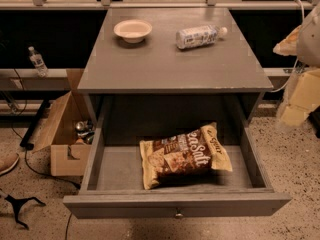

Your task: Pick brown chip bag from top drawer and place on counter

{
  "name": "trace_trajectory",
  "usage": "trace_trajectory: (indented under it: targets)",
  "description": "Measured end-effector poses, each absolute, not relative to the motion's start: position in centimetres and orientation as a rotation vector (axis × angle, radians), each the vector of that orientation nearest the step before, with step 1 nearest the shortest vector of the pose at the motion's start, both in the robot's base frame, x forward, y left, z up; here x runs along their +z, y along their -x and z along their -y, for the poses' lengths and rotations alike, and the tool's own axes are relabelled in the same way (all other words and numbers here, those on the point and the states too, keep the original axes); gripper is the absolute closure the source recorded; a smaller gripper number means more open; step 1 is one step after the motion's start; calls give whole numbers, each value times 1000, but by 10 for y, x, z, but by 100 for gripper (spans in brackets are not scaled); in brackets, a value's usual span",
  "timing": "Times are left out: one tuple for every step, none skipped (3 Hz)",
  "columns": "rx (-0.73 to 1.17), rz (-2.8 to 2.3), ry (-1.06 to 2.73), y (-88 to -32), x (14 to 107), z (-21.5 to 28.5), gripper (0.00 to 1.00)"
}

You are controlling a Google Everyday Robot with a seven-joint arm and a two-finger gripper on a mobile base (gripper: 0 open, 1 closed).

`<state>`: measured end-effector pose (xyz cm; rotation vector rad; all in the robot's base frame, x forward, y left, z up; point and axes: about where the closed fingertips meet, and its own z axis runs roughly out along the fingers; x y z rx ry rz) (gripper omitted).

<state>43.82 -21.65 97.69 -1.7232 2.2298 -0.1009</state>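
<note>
The brown chip bag (185, 155) lies flat in the open top drawer (175, 204), right of its middle, with white "Salt" lettering facing up. The drawer is pulled fully out, and its small round knob (178, 214) shows on the front panel. The counter (170, 59) is the grey top of the cabinet behind and above the drawer. My gripper (299, 91) is a pale, blurred shape at the right edge of the view. It is level with the counter's front right corner, well clear of the bag, and holds nothing that I can see.
A white bowl (132, 30) and a white-labelled plastic bottle (199, 36) lying on its side sit at the back of the counter. An open cardboard box (65, 134) stands on the floor to the left of the cabinet. Cables run across the floor at the left.
</note>
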Motion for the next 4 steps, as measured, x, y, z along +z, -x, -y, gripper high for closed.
trace_trajectory:
  targets:
    - [-101,-2230,1723,-438,977,216,0]
    - [12,-2215,1750,-467,921,186,0]
    - [12,-2215,1751,-467,921,186,0]
    - [24,-2176,1832,-477,891,174,0]
